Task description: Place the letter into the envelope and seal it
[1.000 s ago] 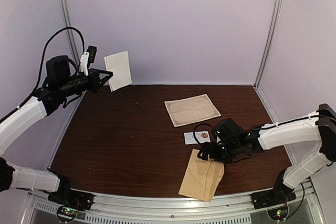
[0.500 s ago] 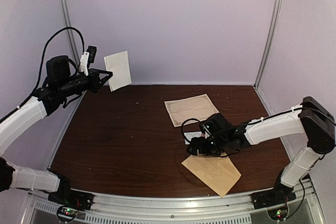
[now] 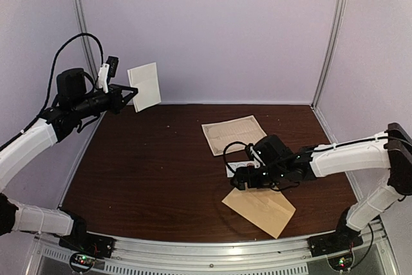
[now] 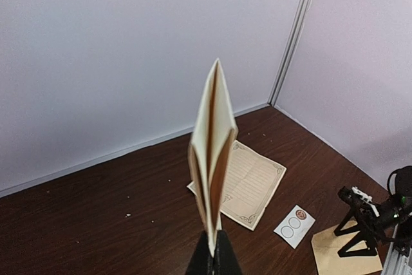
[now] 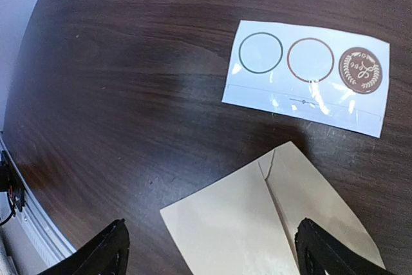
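Note:
The letter (image 3: 145, 86) is a folded cream sheet held upright in the air at the far left, with my left gripper (image 3: 132, 89) shut on its left edge. In the left wrist view the letter's folds (image 4: 212, 152) fan out above the closed left gripper (image 4: 215, 256). The tan envelope (image 3: 261, 204) lies flat near the front right of the table, seam side up (image 5: 257, 223). My right gripper (image 3: 243, 181) hovers open over the envelope's far left corner. Its fingers (image 5: 103, 252) straddle that corner without touching it.
A flat lined sheet with an ornate border (image 3: 235, 134) lies behind the right gripper. A small white card with round stickers (image 5: 308, 75) sits between that sheet and the envelope. Walls close in the dark wooden table (image 3: 148, 172) on three sides.
The envelope has swung round from a steep angle by the front edge to lie flat and diagonal. The right gripper has shifted left and back. The left arm has not moved.

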{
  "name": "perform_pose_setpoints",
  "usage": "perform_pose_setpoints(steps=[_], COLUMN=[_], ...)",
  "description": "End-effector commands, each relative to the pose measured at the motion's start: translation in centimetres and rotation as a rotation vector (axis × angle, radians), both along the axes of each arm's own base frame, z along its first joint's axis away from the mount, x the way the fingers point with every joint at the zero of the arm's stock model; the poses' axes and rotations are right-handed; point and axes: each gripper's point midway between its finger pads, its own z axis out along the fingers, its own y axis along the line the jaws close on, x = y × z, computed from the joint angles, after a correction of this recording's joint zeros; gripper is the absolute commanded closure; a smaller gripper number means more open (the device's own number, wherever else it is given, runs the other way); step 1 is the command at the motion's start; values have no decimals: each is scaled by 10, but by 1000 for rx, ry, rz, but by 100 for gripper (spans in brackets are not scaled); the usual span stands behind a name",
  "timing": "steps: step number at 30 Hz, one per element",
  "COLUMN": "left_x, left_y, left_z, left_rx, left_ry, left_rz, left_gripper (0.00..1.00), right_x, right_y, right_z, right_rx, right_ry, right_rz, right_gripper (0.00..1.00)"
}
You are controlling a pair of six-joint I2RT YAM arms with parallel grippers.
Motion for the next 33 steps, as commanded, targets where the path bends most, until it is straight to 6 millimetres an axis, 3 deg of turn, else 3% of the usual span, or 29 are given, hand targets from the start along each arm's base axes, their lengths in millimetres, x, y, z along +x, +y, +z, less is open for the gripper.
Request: perform_pose_setpoints(steps=[1, 7, 12, 25, 33], left_x=[-3, -1, -1, -3, -4], left_y=[2, 0, -1, -1, -1], left_z=[12, 10, 8, 12, 13], left_rx=[-1, -2, -3, -8, -10], left_ry=[-56, -49, -44, -53, -57], left_rz=[3, -1, -8, -16, -15], left_gripper=[100, 100, 100, 100, 100], right_x=[-22, -60, -76, -96, -112], right_y=[-28, -55, -72, -71, -53], right_z=[15, -6, -15, -34, -35], right_rx=[-118, -180, -209, -194, -144], right_ry=[-69, 11, 62, 133, 170], right_rz=[55, 68, 42, 62, 116], right_gripper=[9, 12, 13, 12, 12])
